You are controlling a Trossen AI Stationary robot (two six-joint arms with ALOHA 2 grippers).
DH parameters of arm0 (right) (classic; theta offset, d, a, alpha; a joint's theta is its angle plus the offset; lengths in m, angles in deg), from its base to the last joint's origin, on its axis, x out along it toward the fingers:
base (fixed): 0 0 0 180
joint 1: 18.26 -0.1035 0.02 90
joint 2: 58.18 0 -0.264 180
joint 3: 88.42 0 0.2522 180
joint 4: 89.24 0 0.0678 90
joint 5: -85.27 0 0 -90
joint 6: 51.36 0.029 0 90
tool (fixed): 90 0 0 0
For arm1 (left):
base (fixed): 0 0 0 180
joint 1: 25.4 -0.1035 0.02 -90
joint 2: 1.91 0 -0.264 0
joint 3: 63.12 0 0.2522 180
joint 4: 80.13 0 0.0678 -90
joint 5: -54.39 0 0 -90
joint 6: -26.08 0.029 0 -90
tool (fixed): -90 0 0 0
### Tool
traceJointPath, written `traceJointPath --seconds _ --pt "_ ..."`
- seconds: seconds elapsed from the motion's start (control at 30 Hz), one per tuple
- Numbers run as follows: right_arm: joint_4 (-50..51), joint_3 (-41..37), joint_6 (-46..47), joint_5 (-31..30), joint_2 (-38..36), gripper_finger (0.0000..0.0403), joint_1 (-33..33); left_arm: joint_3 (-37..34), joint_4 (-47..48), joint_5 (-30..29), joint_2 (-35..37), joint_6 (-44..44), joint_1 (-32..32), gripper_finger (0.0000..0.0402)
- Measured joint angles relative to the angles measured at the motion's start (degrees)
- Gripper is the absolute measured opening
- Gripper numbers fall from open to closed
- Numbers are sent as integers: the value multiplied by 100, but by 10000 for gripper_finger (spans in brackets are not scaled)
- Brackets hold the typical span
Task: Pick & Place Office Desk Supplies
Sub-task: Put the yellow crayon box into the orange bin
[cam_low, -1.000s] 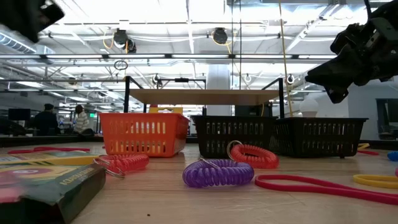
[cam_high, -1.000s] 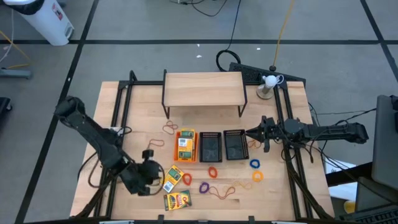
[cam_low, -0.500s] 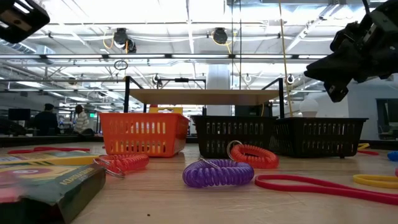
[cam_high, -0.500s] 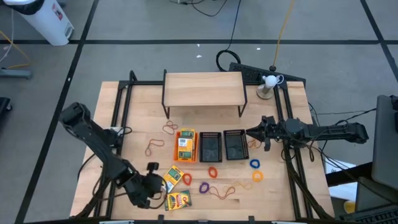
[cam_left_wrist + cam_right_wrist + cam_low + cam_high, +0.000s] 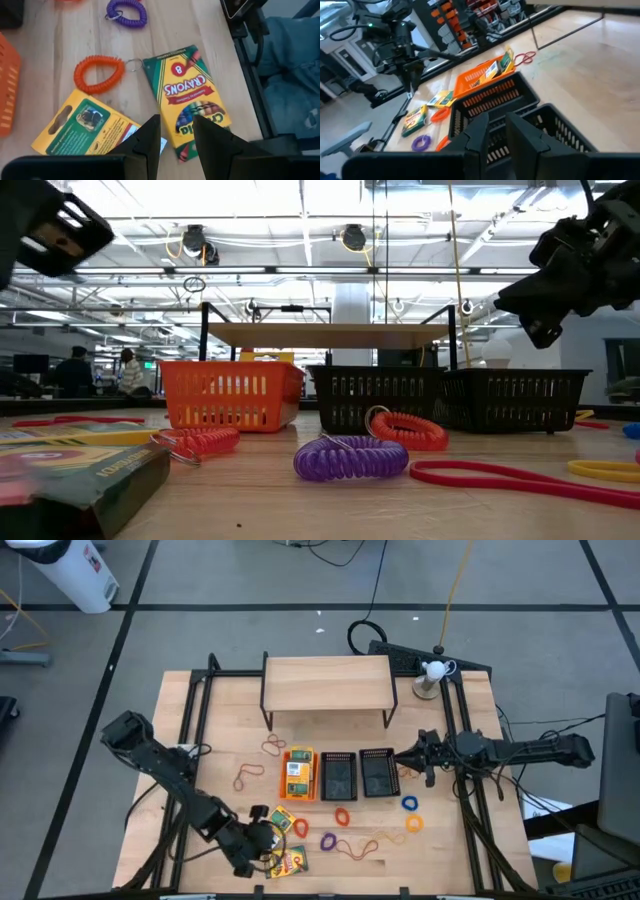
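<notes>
My left gripper is open and hangs above two crayon boxes near the table's front edge. One is a Crayola box, which also shows in the high view. The other is a flat yellow-and-green box. An orange coil band lies between them and a purple one lies beyond. The fingers touch nothing. My right gripper is slightly open and waits in the air beside the right black mesh tray. The orange tray holds a crayon box.
A second black tray stands between the other two. Blue and orange bands and a thin red loop lie at the front right. More loops lie left of the trays. The wooden riser stands at the back.
My left gripper has gone toward the table's right and near edges, from left of the crayon boxes to a place over them. My right arm has kept still. Nothing on the table has moved.
</notes>
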Motion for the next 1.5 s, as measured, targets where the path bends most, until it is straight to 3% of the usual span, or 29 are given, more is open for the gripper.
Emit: traceJointPath --seconds 0.4,0.73,0.9,1.17,1.5 --pt "-414 0 -97 -192 198 59 -616 0 -320 584 -19 681 -535 113" --pt "-560 0 -339 -186 219 59 -670 0 -290 540 68 1186 -682 113" --pt "-560 0 -296 -184 219 59 -668 7 91 577 120 781 -688 113" --pt "-561 0 -278 -195 225 59 -668 0 120 1195 76 173 -623 113" --pt "-559 0 -276 -197 326 59 -668 0 148 1081 78 -23 -256 113"
